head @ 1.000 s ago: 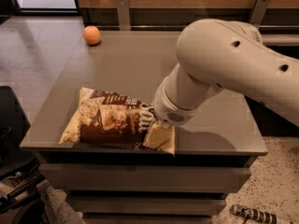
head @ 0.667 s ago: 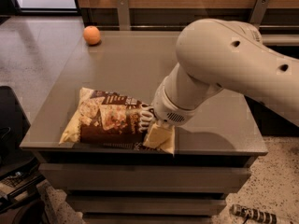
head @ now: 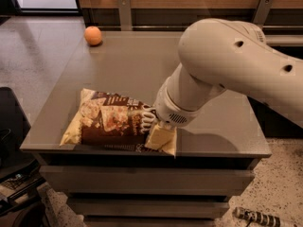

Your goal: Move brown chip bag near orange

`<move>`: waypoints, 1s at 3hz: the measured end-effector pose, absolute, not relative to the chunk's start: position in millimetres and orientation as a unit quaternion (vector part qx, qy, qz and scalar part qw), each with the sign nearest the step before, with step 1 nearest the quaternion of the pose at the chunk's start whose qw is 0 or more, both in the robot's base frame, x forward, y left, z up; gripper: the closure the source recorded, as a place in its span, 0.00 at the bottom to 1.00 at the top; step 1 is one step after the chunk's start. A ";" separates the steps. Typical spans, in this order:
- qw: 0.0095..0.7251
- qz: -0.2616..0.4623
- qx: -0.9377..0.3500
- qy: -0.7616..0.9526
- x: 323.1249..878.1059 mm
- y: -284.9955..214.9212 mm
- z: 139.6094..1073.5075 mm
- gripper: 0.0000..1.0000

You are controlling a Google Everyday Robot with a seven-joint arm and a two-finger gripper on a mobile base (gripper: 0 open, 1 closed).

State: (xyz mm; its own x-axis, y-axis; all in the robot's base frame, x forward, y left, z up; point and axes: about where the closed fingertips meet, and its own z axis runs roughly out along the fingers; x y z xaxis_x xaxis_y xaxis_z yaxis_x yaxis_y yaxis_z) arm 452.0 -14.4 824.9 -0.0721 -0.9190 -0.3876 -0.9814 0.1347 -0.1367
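The brown chip bag (head: pixel 111 122) lies flat near the front edge of the grey table (head: pixel 137 65), dark brown in the middle with cream-yellow ends. The gripper (head: pixel 150 118) is down at the bag's right end, under the big white arm (head: pixel 222 65), which hides most of it. The orange (head: pixel 93 35) sits at the table's far left corner, well away from the bag.
A wooden wall with metal brackets (head: pixel 124 6) runs behind the table. The table's front edge (head: pixel 142 152) is just below the bag. Dark objects (head: pixel 12 141) stand on the floor at the left. A striped item (head: pixel 255 216) lies on the floor at bottom right.
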 end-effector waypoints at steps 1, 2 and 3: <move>0.194 0.080 -0.653 0.728 452.0 -14.4 826.6 1.00; 0.194 0.080 -0.653 0.728 452.1 -14.4 827.2 1.00; 0.191 0.063 -0.662 0.722 472.6 -9.0 851.2 1.00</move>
